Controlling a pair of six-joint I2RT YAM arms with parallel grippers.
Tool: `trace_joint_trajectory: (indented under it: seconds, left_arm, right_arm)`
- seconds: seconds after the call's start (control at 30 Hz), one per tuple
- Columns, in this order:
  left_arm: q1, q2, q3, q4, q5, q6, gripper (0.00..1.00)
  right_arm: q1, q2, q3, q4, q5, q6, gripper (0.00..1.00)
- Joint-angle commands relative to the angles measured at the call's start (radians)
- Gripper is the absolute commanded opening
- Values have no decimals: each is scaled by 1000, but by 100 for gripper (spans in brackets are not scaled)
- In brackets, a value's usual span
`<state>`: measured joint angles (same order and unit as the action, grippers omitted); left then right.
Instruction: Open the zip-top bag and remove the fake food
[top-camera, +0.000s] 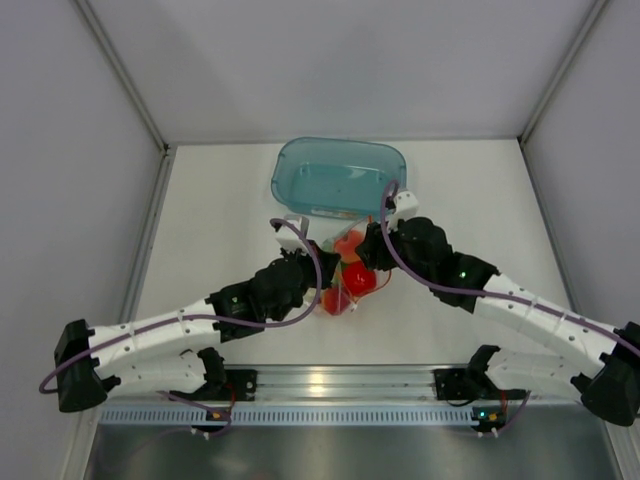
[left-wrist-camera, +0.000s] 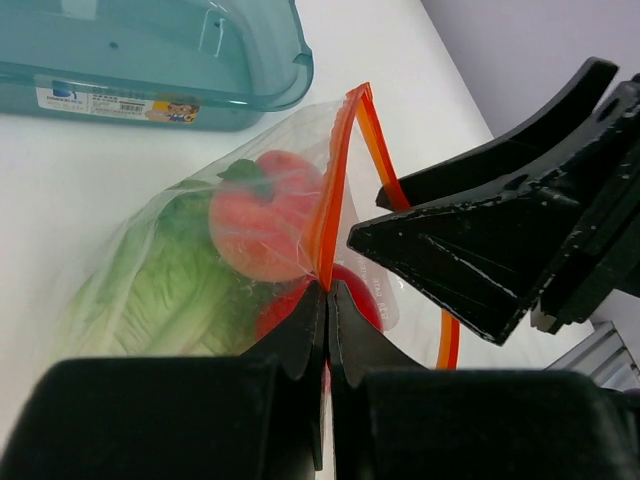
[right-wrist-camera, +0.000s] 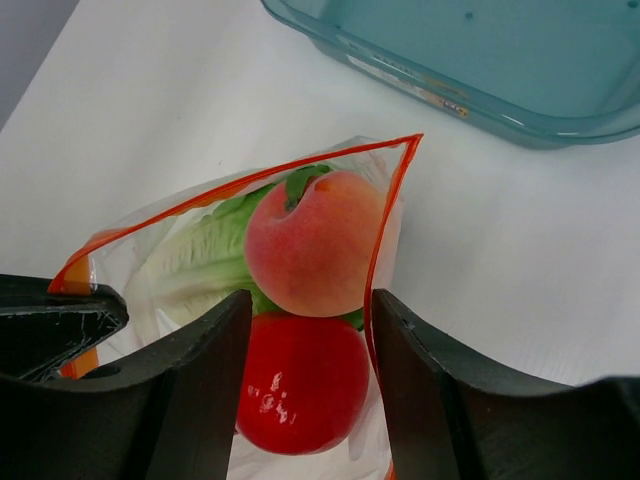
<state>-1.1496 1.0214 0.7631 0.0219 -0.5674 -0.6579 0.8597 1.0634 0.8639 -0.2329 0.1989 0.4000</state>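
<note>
Left gripper (left-wrist-camera: 327, 287): jaws are pressed together, clamped on the orange zip strip (left-wrist-camera: 335, 190) at one lip of the zip-top bag (left-wrist-camera: 150, 280). That lip is held up off the table (top-camera: 220, 220).

Right gripper (right-wrist-camera: 310, 302): jaws are seen apart and nothing is pinched. They are set over the bag mouth, and the strip is seen running just beside one finger.

The bag is located on the table just in front of the teal bin (top-camera: 340, 175), between the two grippers. Its mouth is seen parted, with the strip spread into a loop.

The fake food is contained in the bag: lettuce (left-wrist-camera: 170, 295) at the back, a peach (right-wrist-camera: 310, 245) at the mouth, and a red round piece (right-wrist-camera: 300, 385) under it. Other pieces cannot be made out.
</note>
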Motion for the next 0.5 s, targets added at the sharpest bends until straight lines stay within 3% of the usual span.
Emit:
trace_joint_trajectory:
  seconds: [0.0,0.23,0.33,0.47]
  left_arm:
    - [-9,-3,38,44,-48,-17,0]
    - [-9,0,35,42,-58,-28,0]
    - [-9,3,33,42,-61,-29,0]
    - [-9,2,33,42,-63,-28,0]
  right_arm:
    - [41,-28,72,40,106,-32,53]
    - [87,-43,96,-2,204,-62,55]
    - [94,-51,99,-3,195,-81,55]
    - [114,-20,118,-2,71,-131,55]
